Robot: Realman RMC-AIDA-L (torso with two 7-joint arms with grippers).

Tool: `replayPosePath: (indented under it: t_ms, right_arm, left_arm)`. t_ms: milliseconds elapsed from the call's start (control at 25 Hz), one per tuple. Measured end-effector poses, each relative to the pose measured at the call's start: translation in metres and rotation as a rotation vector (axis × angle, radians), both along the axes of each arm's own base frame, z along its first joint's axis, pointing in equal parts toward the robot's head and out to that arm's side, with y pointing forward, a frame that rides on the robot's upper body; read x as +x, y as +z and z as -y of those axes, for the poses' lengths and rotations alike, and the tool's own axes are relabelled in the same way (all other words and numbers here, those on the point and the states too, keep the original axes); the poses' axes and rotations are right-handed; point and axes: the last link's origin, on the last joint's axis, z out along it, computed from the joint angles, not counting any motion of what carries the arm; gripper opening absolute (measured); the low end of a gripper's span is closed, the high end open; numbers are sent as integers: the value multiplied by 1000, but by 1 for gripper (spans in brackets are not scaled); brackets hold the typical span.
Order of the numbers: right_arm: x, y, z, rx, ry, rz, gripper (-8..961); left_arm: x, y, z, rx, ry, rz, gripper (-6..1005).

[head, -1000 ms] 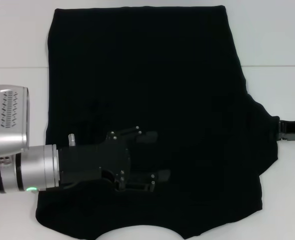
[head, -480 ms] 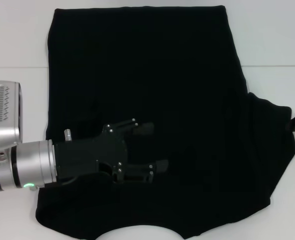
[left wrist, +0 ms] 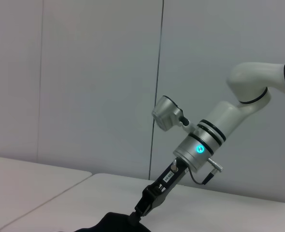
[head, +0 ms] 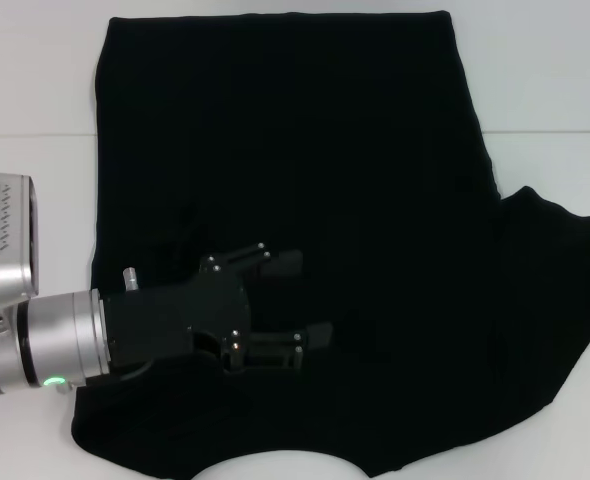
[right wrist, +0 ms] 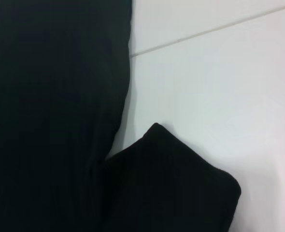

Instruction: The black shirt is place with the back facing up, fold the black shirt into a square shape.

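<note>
While the black shirt [head: 305, 230] lies spread plain side up across the white tabletop [head: 555, 90], the left claw [head: 300, 298] hangs well above the cloth near the shirt's left side, its two fingers apart with nothing between them. The silver forearm comes in from the left edge of the head view, held nearly flat over the fabric, claw pointing toward the middle of the shirt.

The right claw [left wrist: 141, 209] shows only in the left wrist view, angled steeply down at the edge of the cloth, at the end of a bent white arm. It is clamped on the fabric. In the head view the shirt's right sleeve [head: 565, 280] reaches to the frame's edge, the claw itself out of sight.

The risk from here, as it appears: if the right side is pulled while the left claw stays off the cloth, the whole garment could slide or bunch, leaving a crooked fold. A loose pinch could also drop the sleeve partway.
</note>
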Motion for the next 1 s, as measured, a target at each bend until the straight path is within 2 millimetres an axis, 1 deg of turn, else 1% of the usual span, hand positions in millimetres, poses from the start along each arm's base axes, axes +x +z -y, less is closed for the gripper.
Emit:
replayPosePath:
  t_ms: [160, 280, 440, 640, 720, 840, 1000]
  right_arm:
    - [0, 2, -1, 4, 7, 3, 6]
    - [-4, 1, -4, 1, 21, 3, 6]
    - [-20, -8, -9, -31, 75, -15, 6]
    - [-63, -29, -17, -127, 216, -38, 6]
    - [-85, -44, -22, -186, 277, -28, 6]
    - [-112, -63, -29, -266, 331, 2, 6]
    - [-135, -85, -32, -357, 353, 54, 6]
  left_arm:
    - [-1, -1, 1, -2, 5, 2, 892]
    - [-1, -2, 1, -3, 9, 2, 892]
    - [-2, -2, 1, 0, 15, 2, 891]
    - [-3, 0, 0, 5, 31, 13, 891]
    - [-3, 1, 0, 4, 38, 16, 890]
    - [-4, 1, 0, 2, 47, 20, 890]
    - [-4, 2, -1, -1, 66, 30, 890]
